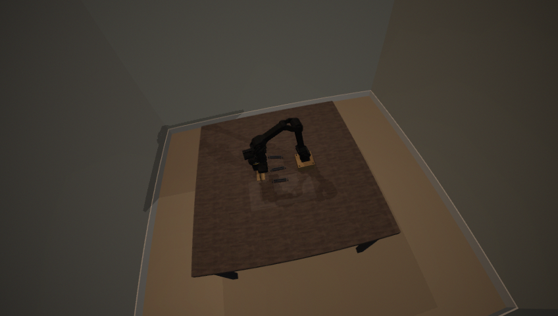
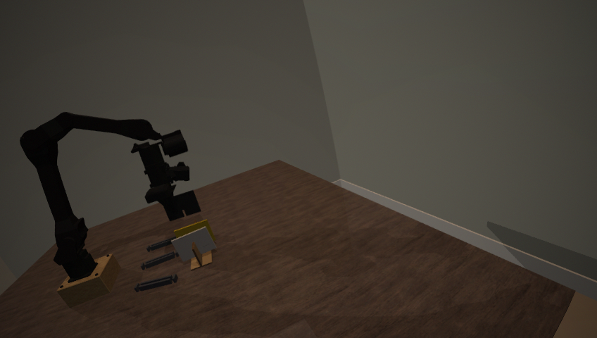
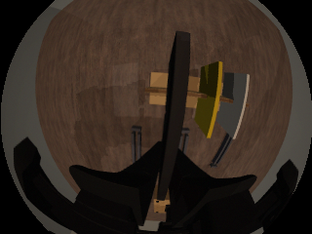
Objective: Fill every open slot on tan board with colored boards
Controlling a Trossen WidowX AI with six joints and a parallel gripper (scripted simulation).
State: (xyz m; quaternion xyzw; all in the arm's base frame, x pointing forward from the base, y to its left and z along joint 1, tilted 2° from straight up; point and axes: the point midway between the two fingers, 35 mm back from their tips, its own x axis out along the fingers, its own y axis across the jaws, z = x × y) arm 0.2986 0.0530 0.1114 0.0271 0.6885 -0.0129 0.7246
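Note:
My gripper is shut on a black board. The board is upright, notch down, in the air above the other boards in the exterior view. In the wrist view it crosses over the tan board, left of the yellow board. The tan board stands on its tan base. A yellow board and a white board stand crosswise on it, side by side, apart. The slot under the black board is hidden; exact alignment cannot be told.
Three dark holders stand empty between the arm's wooden base and the tan board: one holder, a middle holder, and another. All stand on the brown table.

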